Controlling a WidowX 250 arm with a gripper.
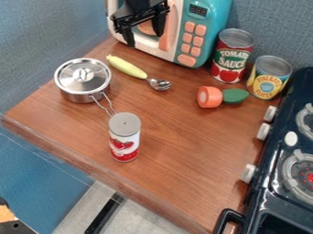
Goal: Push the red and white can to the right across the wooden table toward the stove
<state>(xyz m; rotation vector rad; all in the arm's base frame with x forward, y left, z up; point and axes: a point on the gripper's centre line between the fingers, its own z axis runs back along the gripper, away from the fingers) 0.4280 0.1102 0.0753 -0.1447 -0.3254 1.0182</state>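
Observation:
The black gripper (pixel 145 35) hangs at the top of the camera view in front of the toy microwave (pixel 174 27), its two fingers spread apart with nothing held between them. Below it on the wooden counter lies a spoon-like utensil (pixel 129 68) with a yellow-green handle and a metal head. Left of the utensil stands a lidded metal pot (pixel 83 80), its wire handle pointing toward a white and red can (pixel 125 138). That can is upright near the counter's front edge.
A tomato sauce can (pixel 231 57) and a yellow can (pixel 267 78) stand at the back right. An orange and green toy vegetable (pixel 221 97) lies before them. The dark stove (pixel 275 160) borders the right side.

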